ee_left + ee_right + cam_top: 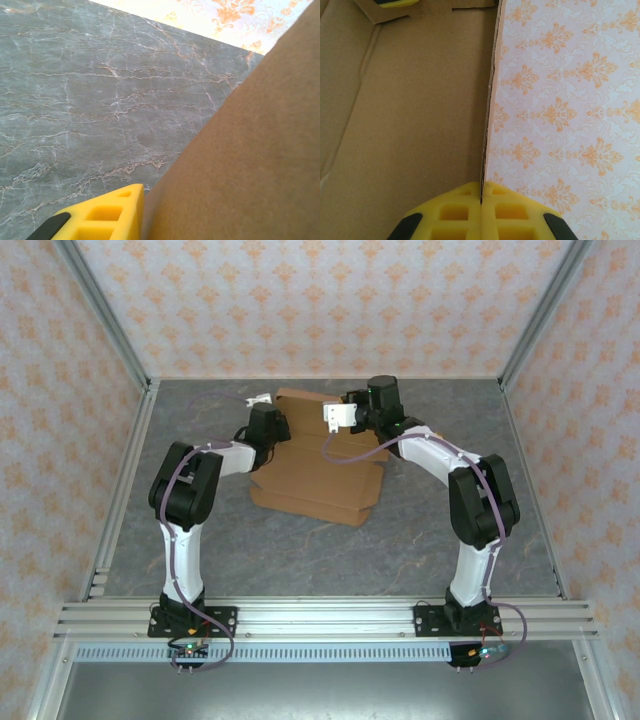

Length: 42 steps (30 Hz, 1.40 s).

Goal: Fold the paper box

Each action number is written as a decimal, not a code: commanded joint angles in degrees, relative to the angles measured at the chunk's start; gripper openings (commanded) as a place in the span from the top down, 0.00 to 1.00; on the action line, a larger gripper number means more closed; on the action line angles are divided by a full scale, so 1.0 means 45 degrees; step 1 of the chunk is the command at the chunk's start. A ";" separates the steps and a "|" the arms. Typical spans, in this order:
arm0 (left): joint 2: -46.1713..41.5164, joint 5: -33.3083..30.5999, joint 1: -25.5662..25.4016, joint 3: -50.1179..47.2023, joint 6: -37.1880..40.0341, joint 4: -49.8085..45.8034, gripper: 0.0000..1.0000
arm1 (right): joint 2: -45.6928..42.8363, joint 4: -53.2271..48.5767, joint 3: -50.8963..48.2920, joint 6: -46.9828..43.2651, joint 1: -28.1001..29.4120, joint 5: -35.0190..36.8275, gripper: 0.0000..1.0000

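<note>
**Paper box [318, 485] at the middle of the table [461, 434], a far flap pinched edge-on by the right gripper [340, 416].**

In the top view the box is seen lying between the arms, with the right gripper at its 1 o'clock corner and the left gripper [262, 410] at its 11 o'clock corner, both about equally near. From the right wrist, the yellow fingers [455, 210] are shown clenched on a raised flap [420, 125] whose edge runs straight off toward 12 o'clock, with wallpaper [560, 110] at 3 o'clock; that thin edge cannot be made out from above. From the left wrist, one finger [107, 217] is seen just beside cardboard, and whether the left jaws are gripping cannot be told.
</note>
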 commanded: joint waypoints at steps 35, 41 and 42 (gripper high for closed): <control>-0.3196 0.0200 -0.0162 -0.1381 0.4996 -0.1025 0.26 | -0.0154 -0.0703 0.0447 -0.0068 -0.0211 -0.0512 1.00; -0.3897 0.0495 -0.0165 -0.3025 0.4693 0.0058 0.29 | -0.0694 -0.2138 0.0490 -0.0384 -0.0647 -0.1949 1.00; -0.4013 0.0549 -0.0178 -0.3345 0.4737 0.0320 0.29 | -0.0778 -0.2237 0.0453 -0.0322 -0.0724 -0.2205 1.00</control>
